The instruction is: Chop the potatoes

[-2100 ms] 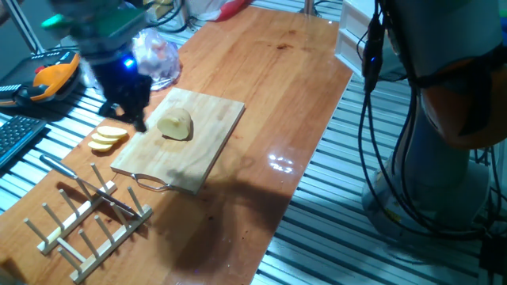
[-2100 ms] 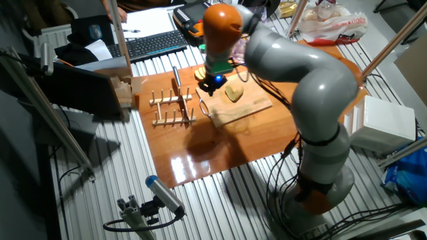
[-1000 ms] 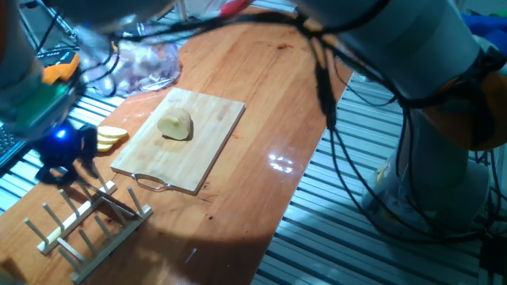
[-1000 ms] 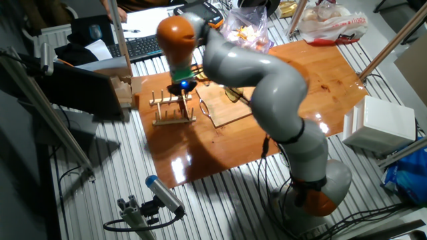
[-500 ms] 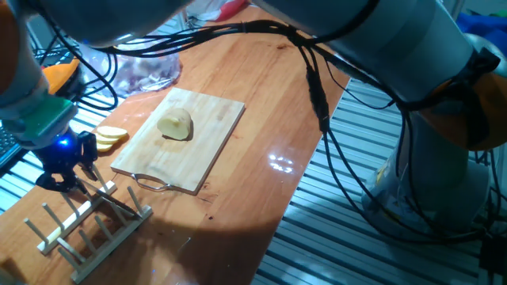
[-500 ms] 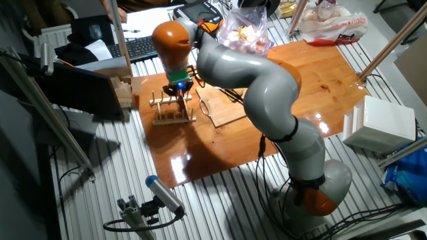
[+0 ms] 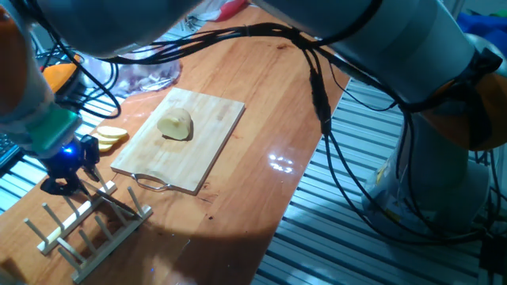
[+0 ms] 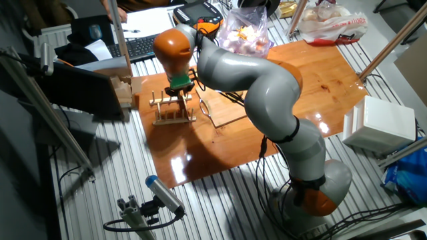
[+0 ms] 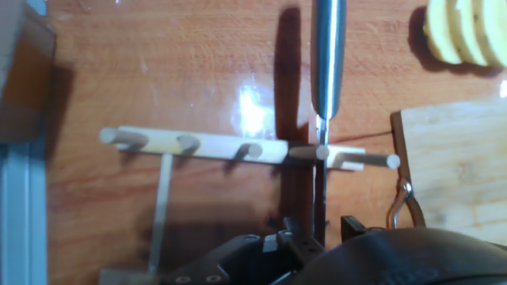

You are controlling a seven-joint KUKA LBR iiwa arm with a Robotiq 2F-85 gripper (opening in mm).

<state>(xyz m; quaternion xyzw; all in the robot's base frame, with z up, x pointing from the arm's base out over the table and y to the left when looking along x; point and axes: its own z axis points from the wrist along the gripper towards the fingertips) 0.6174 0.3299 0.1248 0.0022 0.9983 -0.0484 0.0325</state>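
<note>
A peeled pale-yellow potato chunk (image 7: 176,124) lies on the wooden cutting board (image 7: 206,154). Thin potato slices (image 7: 107,137) are stacked on the table left of the board, and they also show in the hand view's top right corner (image 9: 463,36). My gripper (image 7: 75,176) hangs low over the wooden peg rack (image 7: 87,226), left of the board and away from the potatoes. A knife (image 9: 327,55) with a metal handle lies across the rack. Its thin blade runs between my gripper (image 9: 319,231) fingers, which stand apart and open. In the other fixed view the gripper (image 8: 180,95) sits just above the rack (image 8: 172,113).
A clear plastic bag (image 7: 146,67) of produce lies behind the board. The board's wire handle (image 9: 400,206) points toward the rack. A keyboard (image 8: 150,43) and an orange-black device (image 7: 59,75) sit beyond the table's left edge. The arm's cables (image 7: 325,111) hang over the table.
My gripper has swung left from beside the cutting board to the peg rack and come down over the knife. The potato chunk and slices have not moved.
</note>
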